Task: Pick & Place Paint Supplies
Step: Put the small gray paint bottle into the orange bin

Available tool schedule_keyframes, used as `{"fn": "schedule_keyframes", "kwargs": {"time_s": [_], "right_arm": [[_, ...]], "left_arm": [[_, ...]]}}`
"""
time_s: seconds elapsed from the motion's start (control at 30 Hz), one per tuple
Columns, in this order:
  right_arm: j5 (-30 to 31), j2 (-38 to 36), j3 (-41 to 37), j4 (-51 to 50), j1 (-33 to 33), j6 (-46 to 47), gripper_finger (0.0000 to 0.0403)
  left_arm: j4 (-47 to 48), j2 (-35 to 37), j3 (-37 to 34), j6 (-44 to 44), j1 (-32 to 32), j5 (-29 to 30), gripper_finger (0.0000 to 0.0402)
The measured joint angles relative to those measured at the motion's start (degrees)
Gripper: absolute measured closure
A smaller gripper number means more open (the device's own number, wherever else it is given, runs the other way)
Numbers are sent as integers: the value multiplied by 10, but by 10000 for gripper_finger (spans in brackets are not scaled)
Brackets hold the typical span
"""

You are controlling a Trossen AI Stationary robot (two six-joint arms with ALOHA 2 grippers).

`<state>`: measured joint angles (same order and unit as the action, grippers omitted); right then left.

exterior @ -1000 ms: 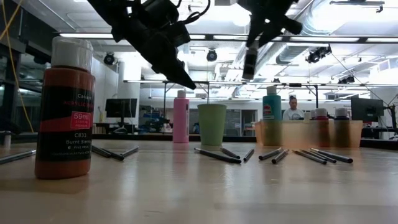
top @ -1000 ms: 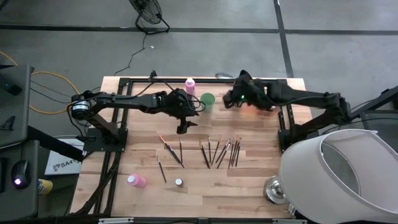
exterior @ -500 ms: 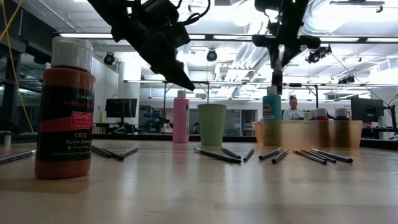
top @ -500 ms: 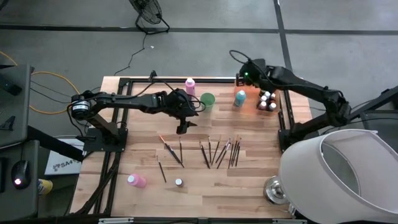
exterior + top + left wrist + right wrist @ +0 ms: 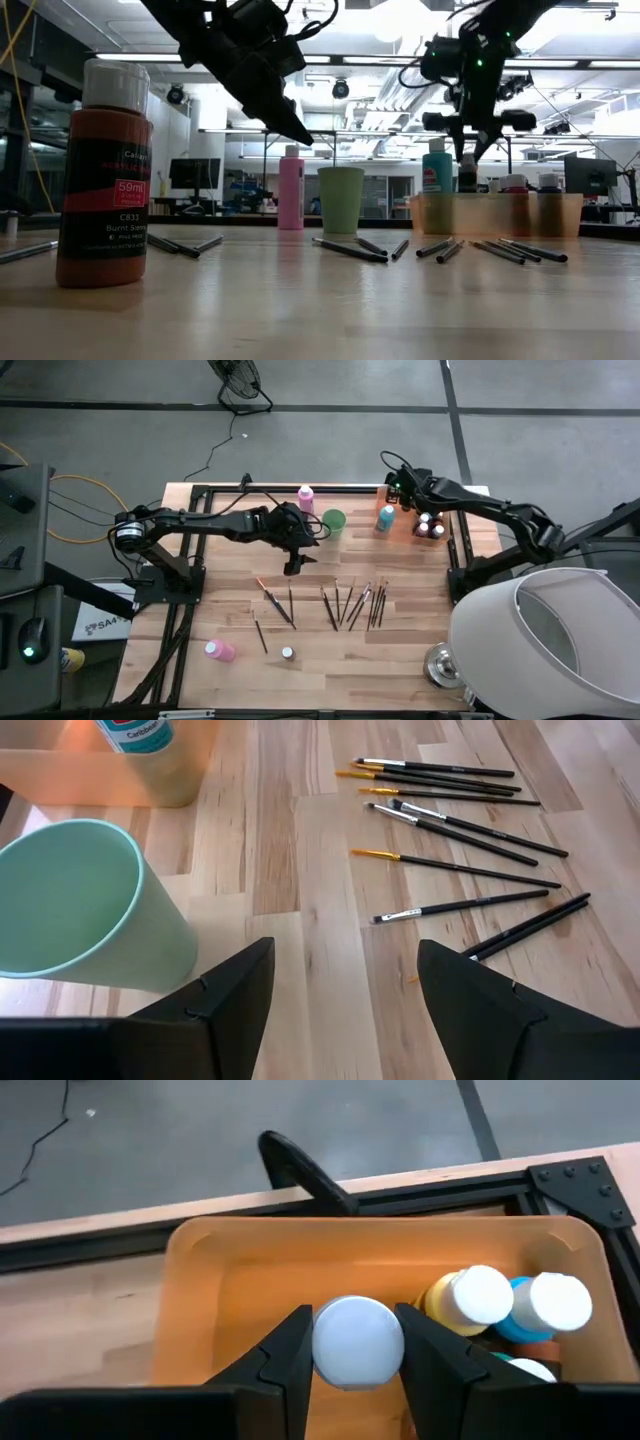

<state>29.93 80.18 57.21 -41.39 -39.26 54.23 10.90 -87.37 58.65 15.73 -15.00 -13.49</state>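
Right gripper (image 5: 358, 1365) hangs over the orange tray (image 5: 200, 1280) at the table's far right corner, its two fingers closed against the sides of one white-capped paint bottle (image 5: 358, 1342). Beside that bottle in the tray stand four more small bottles, one of them yellow (image 5: 478, 1295) and one blue (image 5: 548, 1305); the other two are mostly hidden by a finger. In the high view the teal bottle (image 5: 385, 517) stands at the tray's left end.

Left gripper (image 5: 340, 1010) hovers above the table's middle, near the light green cup (image 5: 80, 905), fingers spread wide and holding nothing.

Two pink bottles show in the high view: one upright (image 5: 305, 497) at the far edge just left of the cup, one lying on its side (image 5: 219, 650) near the front left. One small bottle (image 5: 287, 653) stands alone to the right of that fallen pink bottle; the low view shows it close up as a burnt-orange bottle with a white cap.

About a dozen thin dark brushes (image 5: 345, 605) lie scattered across the middle of the table (image 5: 400, 660), a few to the left (image 5: 275, 602) and the larger group to the right, apart from both grippers.
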Motion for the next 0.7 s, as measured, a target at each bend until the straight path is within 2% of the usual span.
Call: {"fn": "schedule_keyframes", "kwargs": {"time_s": [0.43,0.7], "right_arm": [[-17,0,-67,86,-62,15,288],[-19,0,-74,91,-74,12,288]], "left_arm": [[0,0,0,-12,0,0,160],[0,0,0,-12,0,0,160]]}}
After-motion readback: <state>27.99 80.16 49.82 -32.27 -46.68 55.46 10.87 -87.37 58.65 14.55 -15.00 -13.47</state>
